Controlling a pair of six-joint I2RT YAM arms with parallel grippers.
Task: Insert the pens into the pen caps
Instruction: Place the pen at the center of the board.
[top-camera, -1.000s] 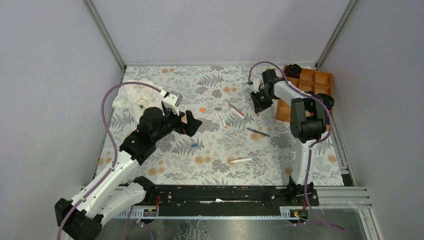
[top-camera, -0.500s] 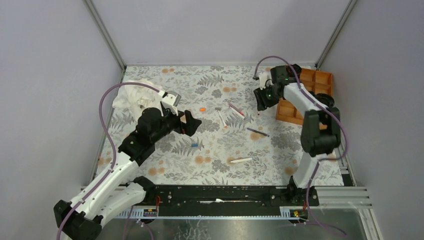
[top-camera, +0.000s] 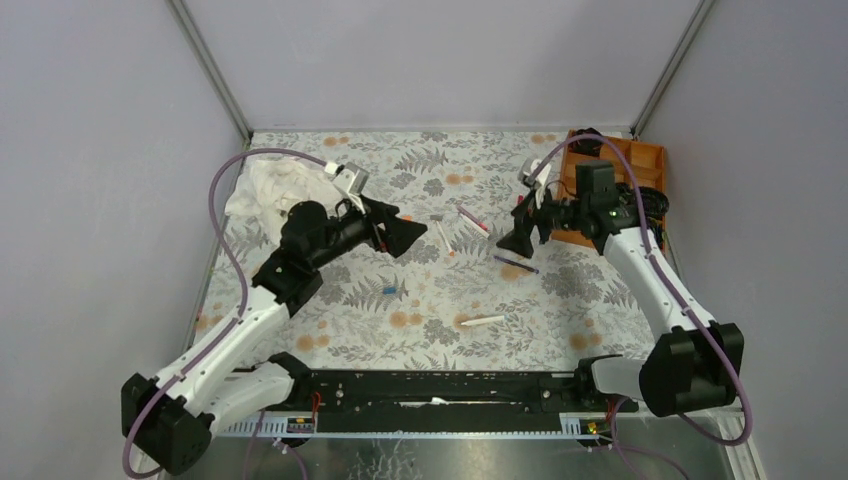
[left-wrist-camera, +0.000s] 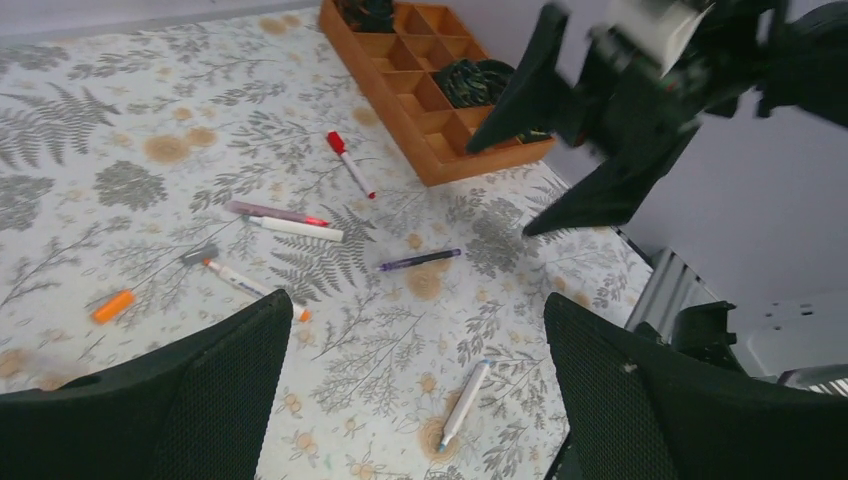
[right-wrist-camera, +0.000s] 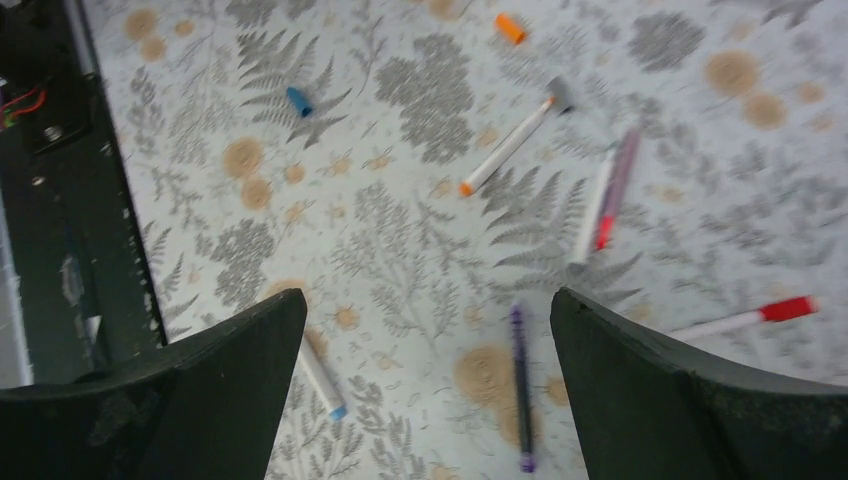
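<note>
Several pens lie loose on the fern-print mat. A purple pen (top-camera: 516, 264) (right-wrist-camera: 518, 385) is below my open, empty right gripper (top-camera: 517, 230) (right-wrist-camera: 428, 294). A white blue-tipped pen (top-camera: 483, 321) (left-wrist-camera: 465, 390) lies nearer the front. A white orange-tipped pen (right-wrist-camera: 505, 148), a pinkish pen (right-wrist-camera: 618, 185) and a red-capped pen (left-wrist-camera: 349, 165) lie mid-mat. An orange cap (right-wrist-camera: 510, 28) and a blue cap lie apart from the pens; a dark grey cap is at the end of the white orange-tipped pen. My left gripper (top-camera: 405, 237) (left-wrist-camera: 417, 300) hovers open and empty, facing the right one.
An orange compartment tray (top-camera: 632, 152) (left-wrist-camera: 392, 98) holding black coiled items stands at the back right, behind the right arm. A crumpled white cloth (top-camera: 268, 186) lies at the back left. The black rail (top-camera: 440, 390) runs along the front edge.
The right arm has swung from the tray's side out over the mat, and its gripper has opened wide. The left gripper has moved up and to the right, still open.
</note>
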